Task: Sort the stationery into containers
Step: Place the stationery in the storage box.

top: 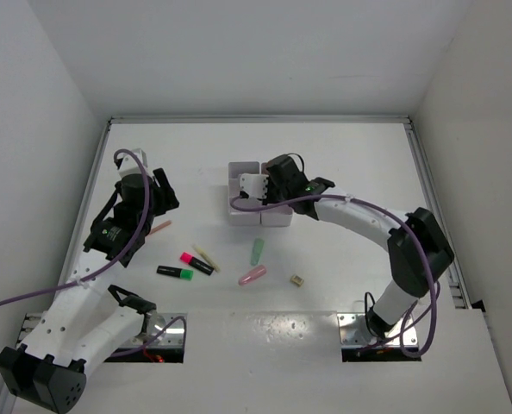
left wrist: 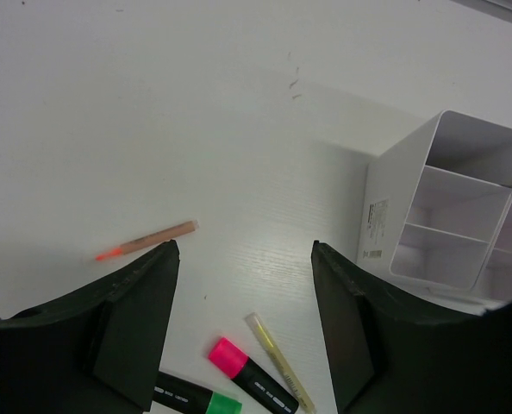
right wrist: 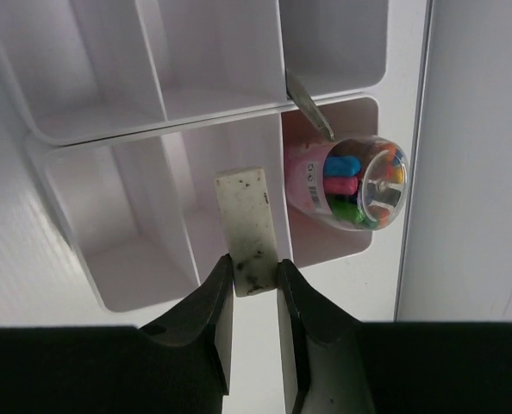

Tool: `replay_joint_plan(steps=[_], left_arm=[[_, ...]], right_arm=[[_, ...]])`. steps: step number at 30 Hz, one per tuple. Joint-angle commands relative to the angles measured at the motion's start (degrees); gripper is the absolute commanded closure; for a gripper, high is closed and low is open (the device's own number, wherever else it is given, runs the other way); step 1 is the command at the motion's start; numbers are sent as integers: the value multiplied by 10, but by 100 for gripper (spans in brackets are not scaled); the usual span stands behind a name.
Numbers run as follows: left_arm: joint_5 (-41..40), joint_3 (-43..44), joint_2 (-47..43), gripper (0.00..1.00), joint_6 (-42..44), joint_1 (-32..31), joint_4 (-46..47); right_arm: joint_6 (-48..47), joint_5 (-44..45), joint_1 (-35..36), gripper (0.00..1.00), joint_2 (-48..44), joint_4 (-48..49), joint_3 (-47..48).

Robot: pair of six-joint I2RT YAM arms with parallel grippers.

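Right jaws pinch a white eraser (right wrist: 248,226) above the tray (right wrist: 152,60), left jaws gape empty, so next we must drop it in.

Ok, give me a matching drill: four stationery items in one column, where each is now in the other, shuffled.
1. white rectangular eraser block
2. clear round-ended tube of coloured pieces
3. thin peach stick with orange tip
4. pale green plastic piece

A. on the table by the left fingers
B. in a compartment of the white plastic organiser tray
C. on the table beside a pale pink piece
D. pinched between the right fingers

Pairs: 1-D, 2-B, 3-A, 4-C.
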Motion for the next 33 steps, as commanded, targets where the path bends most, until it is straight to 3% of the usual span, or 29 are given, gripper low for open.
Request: replay_joint_plan(steps=[1,4,5,7,8,11,13,14,15,17,18,19,20,23,26,30,33], left_arm=[[2,1,-9,31,6,6,20],[2,1,-9,31,6,6,20],[2,1,-9,31,6,6,20],[2,1,-9,31,6,6,20],[2,1,-9,31,6,6,20],[2,1,-9,31,6,6,20],[2,1,-9,31,6,6,20],[2,1,-9,31,6,6,20],[2,1,-9,31,6,6,20],[8,1,-9,33,6,6,20],[8,1,-9,35,6,6,20],[8,-5,-9,37,6,6,20],[13,-5,-9,44,6,6,20],[18,-5,-14,65,11,6,25],[25,-5,-14,67,11,6,25],[25,-5,-14,59,11,6,25],[25,-5,-14,58,11,6,25]], right_arm=[[21,53,-5,90,9,42,27],[21,58,-5,82,23,42,27],[21,58,-5,68,28,42,32],[21,64,-5,54,33,34,38],[27,58,-5,43,33,34,38],[34,26,-5,40,5,23,30],[44,-12,-5,44,-10,5,30],[49,-32,-5,64,-32,-16,30],[50,-64,-11,77,-46,-33,30],[12,-213,-24,95,-73,-130,30],[-29,-269,-24,95,-85,-184,30],[-150,-375,-31,93,-108,-244,24],[-190,-415,-40,90,-119,-305,2],[-331,-491,-47,56,-129,-396,-35],[-389,-509,-52,0,-113,-442,-69],[-401,-490,-46,0,-119,-419,-116],[-407,-497,-39,6,-140,-375,-159]])
